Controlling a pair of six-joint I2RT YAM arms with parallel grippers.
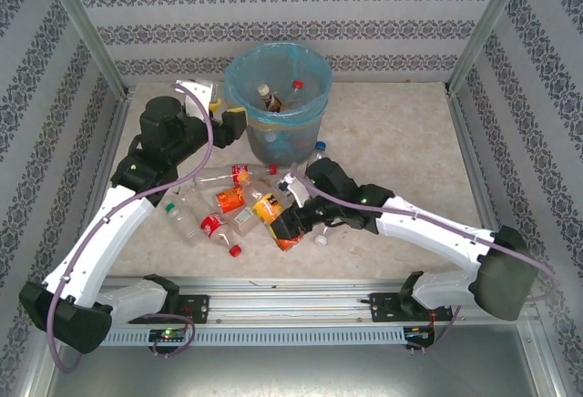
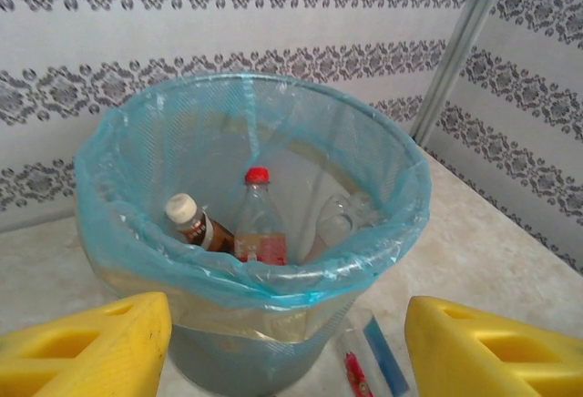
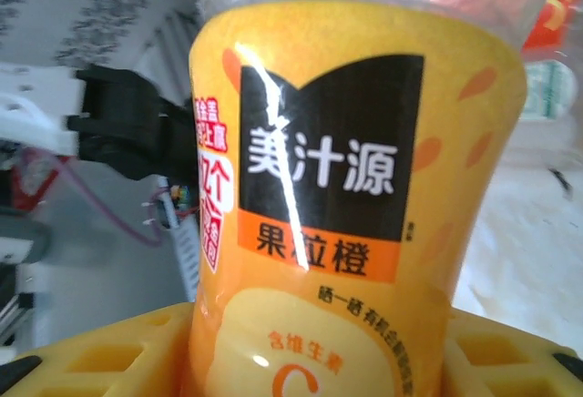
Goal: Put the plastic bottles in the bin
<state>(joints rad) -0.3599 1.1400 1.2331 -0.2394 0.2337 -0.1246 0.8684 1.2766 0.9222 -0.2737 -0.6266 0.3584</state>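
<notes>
From above, the bin (image 1: 293,138) stands at the middle of the far edge of the tabletop (image 1: 410,142). A brown bottle (image 1: 265,95) and a red-capped bottle (image 1: 296,86) poke up inside it. The left gripper (image 1: 226,117) hangs just beside the bin's left wall. The loose bottles (image 1: 217,219) lie in a heap around the middle of the tabletop, a little toward its left edge, between the bin and the near edge. One more bottle, the blue-capped bottle (image 1: 316,148), lies against the bin's foot on the right. At the right end of the heap the right gripper (image 1: 286,230) is down on the orange bottle (image 1: 268,206).

From the left wrist, the yellow fingers (image 2: 86,347) stand well apart with nothing between them. They face the bin (image 2: 401,197), whose blue bag is folded over the rim. Inside, the brown bottle (image 2: 196,224) leans to the left and the red-capped bottle (image 2: 259,229) stands beside it. A clear bottle (image 2: 339,219) rests against the right wall.

From the right wrist, the orange bottle (image 3: 351,197) sits squarely between the yellow fingers (image 3: 105,356). Both fingers press against its sides, so the right gripper is clamped on it. Chinese lettering on a black patch runs across the label.
</notes>
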